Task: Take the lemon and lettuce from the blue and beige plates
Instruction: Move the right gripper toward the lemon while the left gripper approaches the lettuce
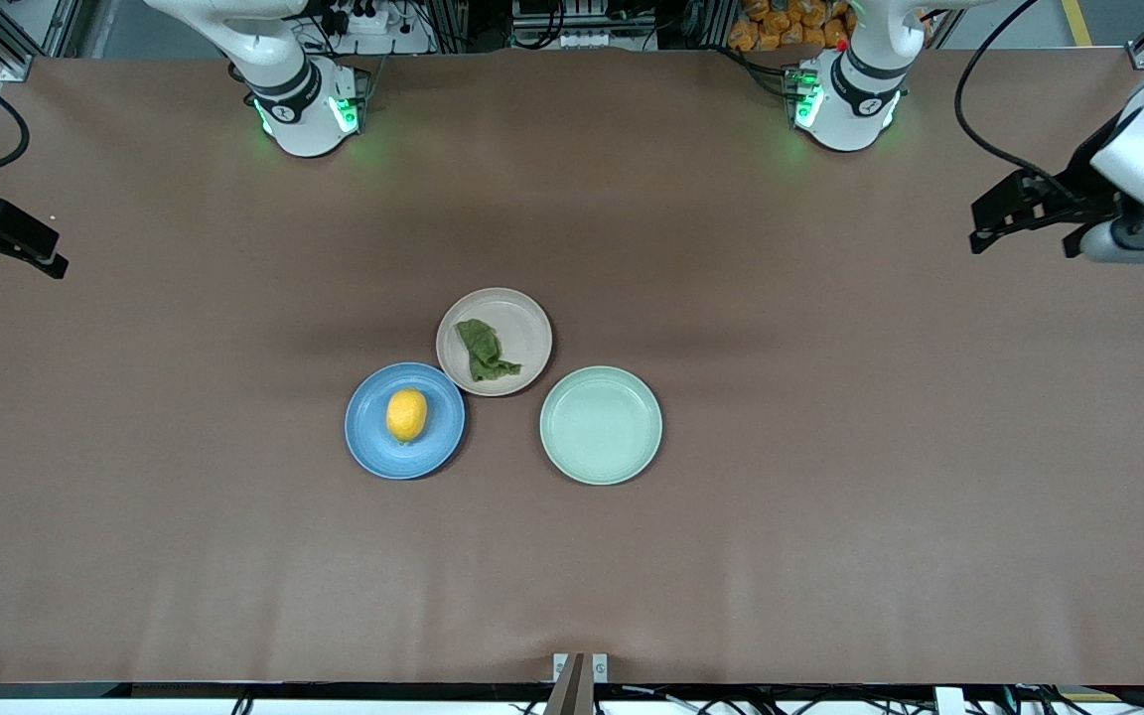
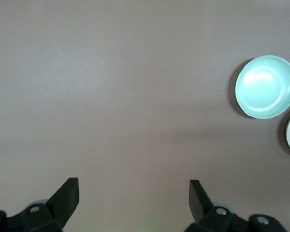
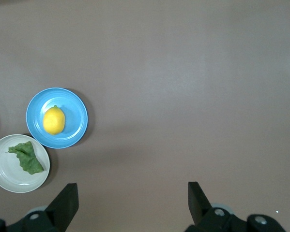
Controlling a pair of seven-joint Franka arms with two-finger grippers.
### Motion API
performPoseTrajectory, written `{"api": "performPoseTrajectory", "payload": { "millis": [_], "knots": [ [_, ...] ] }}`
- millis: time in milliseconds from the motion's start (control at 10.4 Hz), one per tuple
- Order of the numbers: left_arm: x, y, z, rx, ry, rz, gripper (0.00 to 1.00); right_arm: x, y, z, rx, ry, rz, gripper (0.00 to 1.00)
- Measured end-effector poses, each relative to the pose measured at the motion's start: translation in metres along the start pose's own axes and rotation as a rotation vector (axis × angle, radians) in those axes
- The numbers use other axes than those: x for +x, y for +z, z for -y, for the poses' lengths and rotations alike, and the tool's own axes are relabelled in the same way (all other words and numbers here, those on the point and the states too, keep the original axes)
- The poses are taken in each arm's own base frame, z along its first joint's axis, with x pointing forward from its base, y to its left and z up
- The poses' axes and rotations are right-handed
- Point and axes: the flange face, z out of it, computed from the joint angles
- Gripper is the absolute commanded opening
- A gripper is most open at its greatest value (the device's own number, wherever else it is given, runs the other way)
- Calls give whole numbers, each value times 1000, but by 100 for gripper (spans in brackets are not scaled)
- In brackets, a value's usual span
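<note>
The lemon [image 1: 406, 414] [image 3: 53, 121] lies on the blue plate [image 1: 363, 442] [image 3: 77, 130] near the table's middle. Touching that plate, a little farther from the front camera, the beige plate [image 1: 524, 326] [image 3: 7, 174] holds the dark green lettuce [image 1: 485, 351] [image 3: 27, 157]. My right gripper [image 1: 21, 260] [image 3: 133, 191] hangs open over bare table at the right arm's end, well away from both plates. At the left arm's end my left gripper [image 1: 979, 230] [image 2: 134, 188] is open too, with only tabletop between its fingers. The right arm waits while the left arm moves.
An empty mint-green plate [image 1: 601, 425] [image 2: 266, 87] sits beside the other two, toward the left arm's end. Brown tabletop stretches wide around the three plates. The two arm bases [image 1: 304, 109] stand along the table edge farthest from the front camera.
</note>
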Motion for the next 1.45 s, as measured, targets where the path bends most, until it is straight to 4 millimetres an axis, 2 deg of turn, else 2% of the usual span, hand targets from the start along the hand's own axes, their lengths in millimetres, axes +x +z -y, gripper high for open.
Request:
{"api": "performPoseTrajectory", "payload": {
  "millis": [289, 579, 675, 868, 1158, 1447],
  "knots": [
    [10, 34, -38, -68, -16, 74, 100, 0, 0, 2, 0, -4, 0, 100],
    [25, 97, -88, -59, -41, 181, 100, -2, -1, 24, 3, -42, 0, 100],
    [31, 114, -95, -62, -57, 203, 100, -3, -1, 34, 5, -58, -2, 100],
    [41, 133, -105, -92, -99, 208, 100, -4, 0, 53, 10, -84, -2, 100],
    [40, 160, -156, -84, -183, 207, 100, 7, 21, 79, 26, -48, 14, 100],
    [43, 198, -193, -82, -247, 212, 100, 14, 50, 113, 34, -35, 60, 100]
  ]
}}
